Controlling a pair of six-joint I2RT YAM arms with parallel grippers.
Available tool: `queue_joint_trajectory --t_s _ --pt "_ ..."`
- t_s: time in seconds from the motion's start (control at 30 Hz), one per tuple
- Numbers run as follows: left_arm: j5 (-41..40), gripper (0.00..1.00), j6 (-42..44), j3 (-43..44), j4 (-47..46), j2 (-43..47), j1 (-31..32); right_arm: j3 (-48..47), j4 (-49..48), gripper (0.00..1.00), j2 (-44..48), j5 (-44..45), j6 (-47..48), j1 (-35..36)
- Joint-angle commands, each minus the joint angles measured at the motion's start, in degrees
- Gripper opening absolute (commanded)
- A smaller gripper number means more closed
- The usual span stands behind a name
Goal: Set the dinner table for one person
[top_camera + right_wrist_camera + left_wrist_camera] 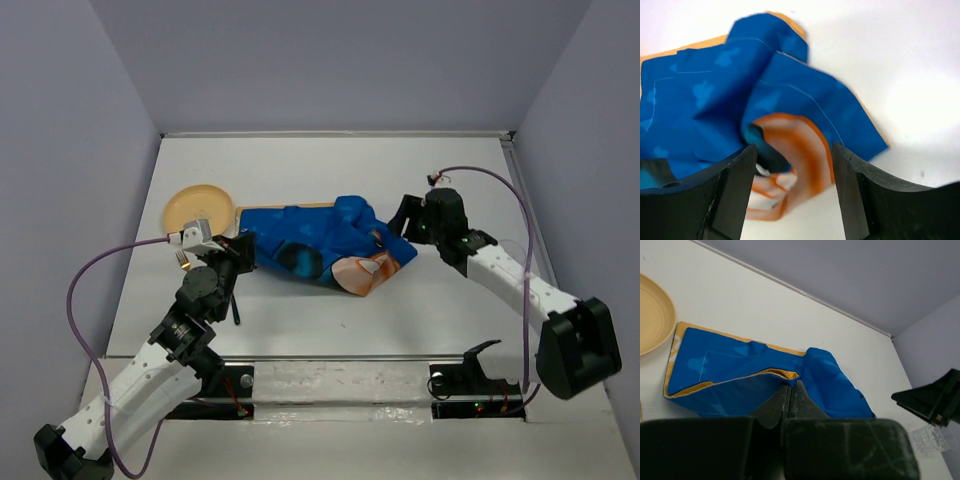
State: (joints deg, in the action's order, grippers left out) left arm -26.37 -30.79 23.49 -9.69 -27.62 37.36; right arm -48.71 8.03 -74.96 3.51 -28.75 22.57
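Observation:
The blue placemat (310, 240) lies crumpled in the middle of the white dinner table (330, 325), with its orange-and-white picture (365, 272) curled up at the right end. My left gripper (240, 250) is at the mat's left end. In the left wrist view its fingers (791, 386) are pressed together on a raised fold with a yellow edge (782, 372). My right gripper (403, 222) hovers at the mat's right end. In the right wrist view it (794, 150) stands open over the curled picture (800, 150), holding nothing.
A tan plate (198, 208) sits behind my left gripper, at the far left in the left wrist view (652, 320). A small gold utensil tip (181, 261) shows beside the left wrist. A clear plastic item (932, 437) lies by the right arm. Lavender walls enclose the table.

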Motion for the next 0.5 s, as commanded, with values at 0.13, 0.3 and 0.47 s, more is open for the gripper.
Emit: queue_joint_trajectory --t_s 0.13,0.3,0.47 --pt "1.23 0.0 -0.24 -0.63 -6.48 1.86 -0.27 12.23 7.88 0.54 5.44 8.62 -8.34 -1.74" --pt "1.85 0.0 -0.41 -1.51 -6.04 3.44 -0.19 11.18 5.69 0.56 0.61 7.04 -8.78 -4.73" --pt "1.76 0.0 0.02 -2.04 -5.78 3.8 -0.27 12.58 -1.87 0.59 -2.39 -0.07 -10.0 -4.73"
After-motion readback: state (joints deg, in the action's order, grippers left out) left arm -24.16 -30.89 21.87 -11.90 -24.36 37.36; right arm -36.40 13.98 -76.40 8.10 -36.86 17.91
